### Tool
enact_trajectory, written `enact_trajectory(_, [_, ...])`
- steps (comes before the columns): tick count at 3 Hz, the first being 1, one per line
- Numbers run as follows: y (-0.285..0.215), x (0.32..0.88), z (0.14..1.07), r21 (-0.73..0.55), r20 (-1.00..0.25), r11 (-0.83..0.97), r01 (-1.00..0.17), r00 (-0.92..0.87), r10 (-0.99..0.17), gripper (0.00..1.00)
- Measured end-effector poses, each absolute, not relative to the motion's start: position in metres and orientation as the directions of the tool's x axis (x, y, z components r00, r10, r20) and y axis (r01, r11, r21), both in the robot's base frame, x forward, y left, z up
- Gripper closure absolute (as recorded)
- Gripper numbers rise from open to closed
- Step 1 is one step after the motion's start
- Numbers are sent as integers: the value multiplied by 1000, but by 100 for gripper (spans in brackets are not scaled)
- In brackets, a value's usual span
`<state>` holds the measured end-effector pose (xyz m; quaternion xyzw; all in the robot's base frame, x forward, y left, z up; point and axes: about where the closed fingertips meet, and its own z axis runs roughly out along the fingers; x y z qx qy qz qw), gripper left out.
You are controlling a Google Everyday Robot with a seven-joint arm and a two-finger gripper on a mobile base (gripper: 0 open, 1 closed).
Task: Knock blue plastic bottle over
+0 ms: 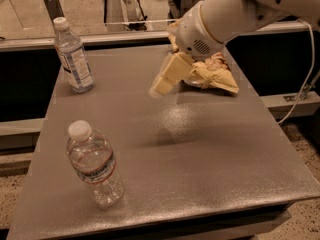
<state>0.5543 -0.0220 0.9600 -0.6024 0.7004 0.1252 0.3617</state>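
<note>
The blue plastic bottle [73,55] stands upright at the table's far left corner; it is slim, with a white cap and a pale blue-and-white label. My gripper [161,87] hangs above the middle of the table's far half, well to the right of that bottle and apart from it. It points down and to the left, and nothing shows in it. The white arm reaches in from the upper right.
A wider clear ribbed bottle [95,164] with a red-and-blue band stands upright at the near left of the grey table [210,164]. A crumpled chip bag [212,74] lies at the far right, partly behind my arm. A white cable [305,79] hangs off the right side.
</note>
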Motion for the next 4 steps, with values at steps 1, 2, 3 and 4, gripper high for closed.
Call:
enact_trajectory(1, [-17,563,967,-287,-675,264,-921,-1,-737,0])
enact_trajectory(2, [-17,563,967,-287,-675,264,-921,-1,-737,0])
enact_trajectory(3, [-5,569,969,-299,-696,259,-919,25,-717,0])
enact_trajectory(4, [36,601,966,-304,-758,264,-915,65,-649,0])
